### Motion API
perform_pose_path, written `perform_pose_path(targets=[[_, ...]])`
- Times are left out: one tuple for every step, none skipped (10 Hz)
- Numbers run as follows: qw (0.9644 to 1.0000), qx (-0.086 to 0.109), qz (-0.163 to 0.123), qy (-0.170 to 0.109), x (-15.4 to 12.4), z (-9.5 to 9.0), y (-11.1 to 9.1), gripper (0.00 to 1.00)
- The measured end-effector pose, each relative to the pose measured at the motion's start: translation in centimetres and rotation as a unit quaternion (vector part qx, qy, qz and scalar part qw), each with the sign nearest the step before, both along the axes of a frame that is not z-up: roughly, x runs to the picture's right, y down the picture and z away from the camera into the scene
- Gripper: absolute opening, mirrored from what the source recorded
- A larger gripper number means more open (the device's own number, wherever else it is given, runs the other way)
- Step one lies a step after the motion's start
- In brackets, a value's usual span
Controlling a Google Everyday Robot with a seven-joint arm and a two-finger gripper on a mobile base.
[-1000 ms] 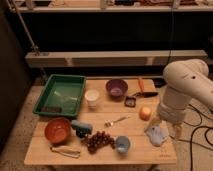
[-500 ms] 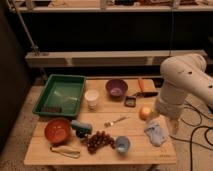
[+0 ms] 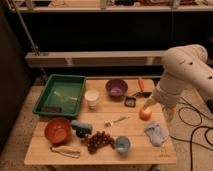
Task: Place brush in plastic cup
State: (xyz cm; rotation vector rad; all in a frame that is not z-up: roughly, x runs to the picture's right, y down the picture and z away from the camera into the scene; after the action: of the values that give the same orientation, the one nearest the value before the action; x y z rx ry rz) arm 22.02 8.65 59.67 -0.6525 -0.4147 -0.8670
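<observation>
Camera view: hand [image 3: 166,109] hangs at the counter's [image 3: 142,154] right edge, just beside the orange fruit [image 3: 145,114], fingers apart, holding nothing. Brush [image 3: 130,101] lies on the counter right of the purple bowl [image 3: 116,88], near the orange stick [image 3: 141,85]. Plastic cup [image 3: 122,144] stands upright at the front edge, beside the grapes [image 3: 99,140], well apart from the brush. Fork [image 3: 116,121] lies between them.

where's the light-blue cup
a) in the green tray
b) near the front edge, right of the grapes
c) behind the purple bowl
b: the plastic cup stands at the front edge, just right of the grapes; the gripper hangs at the table's right edge, away from it.
</observation>
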Motion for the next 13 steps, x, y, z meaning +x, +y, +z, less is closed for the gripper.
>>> perform_pose_path(targets=[[0.9998, 0.013, 0.011, 0.004, -0.1, 0.5, -0.8, 0.64], [0.9998, 0.014, 0.012, 0.004, -0.1, 0.5, -0.8, 0.64], [0.9998, 0.014, 0.012, 0.004, -0.1, 0.5, -0.8, 0.64], [0.9998, 0.013, 0.012, 0.004, -0.1, 0.5, -0.8, 0.64], [0.9998, 0.013, 0.012, 0.004, -0.1, 0.5, -0.8, 0.64], [0.9998, 0.013, 0.012, 0.005, 0.0, 0.5, -0.8, 0.64], [0.9998, 0.012, 0.013, 0.008, 0.0, 0.5, -0.7, 0.64], [0.9994, 0.019, 0.023, 0.019, 0.1, 0.7, -0.8, 0.64], [0.9973, 0.035, 0.047, 0.044, 0.6, 1.3, -1.4, 0.64], [0.9953, 0.049, 0.065, 0.053, 0.6, 2.2, -2.4, 0.64], [0.9928, 0.065, 0.082, 0.059, 0.6, 3.6, -3.8, 0.64], [0.9897, 0.082, 0.097, 0.066, 0.9, 5.1, -5.5, 0.64], [0.9864, 0.099, 0.113, 0.068, 1.0, 6.8, -7.3, 0.64]])
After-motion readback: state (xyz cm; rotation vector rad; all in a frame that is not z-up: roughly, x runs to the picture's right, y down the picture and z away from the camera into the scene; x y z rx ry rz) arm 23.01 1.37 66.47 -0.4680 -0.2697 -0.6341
